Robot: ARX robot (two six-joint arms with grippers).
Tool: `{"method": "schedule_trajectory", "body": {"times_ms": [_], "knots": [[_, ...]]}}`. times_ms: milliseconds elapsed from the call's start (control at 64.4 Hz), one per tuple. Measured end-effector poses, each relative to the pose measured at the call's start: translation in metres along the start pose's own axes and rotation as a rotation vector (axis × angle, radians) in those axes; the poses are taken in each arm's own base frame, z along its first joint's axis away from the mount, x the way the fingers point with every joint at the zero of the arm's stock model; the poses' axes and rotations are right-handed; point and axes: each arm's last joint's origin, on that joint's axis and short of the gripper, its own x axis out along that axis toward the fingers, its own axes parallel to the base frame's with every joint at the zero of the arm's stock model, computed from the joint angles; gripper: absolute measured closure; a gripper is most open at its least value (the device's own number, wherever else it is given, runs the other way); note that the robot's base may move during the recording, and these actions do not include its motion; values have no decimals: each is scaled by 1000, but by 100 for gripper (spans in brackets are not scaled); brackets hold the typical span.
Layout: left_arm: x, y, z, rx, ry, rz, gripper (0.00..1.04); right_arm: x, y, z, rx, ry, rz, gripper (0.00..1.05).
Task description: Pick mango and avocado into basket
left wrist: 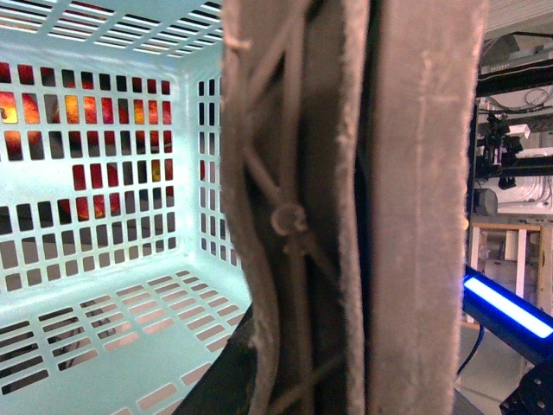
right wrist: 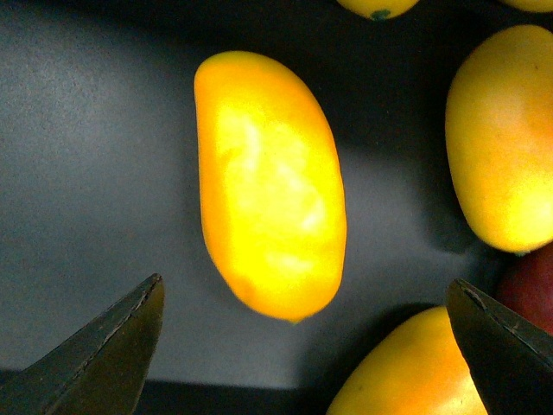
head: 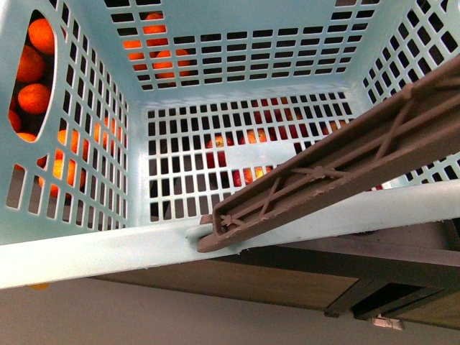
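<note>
A smooth, elongated yellow-orange mango (right wrist: 272, 186) lies on a dark grey surface (right wrist: 86, 173) beside other mangoes (right wrist: 501, 138). The right gripper (right wrist: 304, 284) hangs above it with its two dark fingers spread wide, holding nothing. The light teal slotted basket (head: 72, 251) holds no fruit, and its brown handle (head: 338, 172) fills the left wrist view, so the left gripper's state cannot be told.

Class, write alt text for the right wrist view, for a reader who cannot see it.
A yellow mango lies on a dark grey surface, just ahead of the right pincer, whose dark jaws stand wide apart. Other yellow mangoes and part of a red fruit lie close by.
</note>
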Motion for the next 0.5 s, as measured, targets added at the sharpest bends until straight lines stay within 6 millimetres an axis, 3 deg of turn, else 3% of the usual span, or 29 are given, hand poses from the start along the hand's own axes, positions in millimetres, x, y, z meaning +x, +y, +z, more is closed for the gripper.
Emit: {"method": "schedule_trajectory", "body": {"times_ms": [264, 497], "knots": [[0, 0, 0, 0, -1, 0, 91, 22, 3, 14, -67, -11, 56, 9], [0, 0, 0, 0, -1, 0, 91, 49, 13, 15, -93, 28, 84, 9]]}}
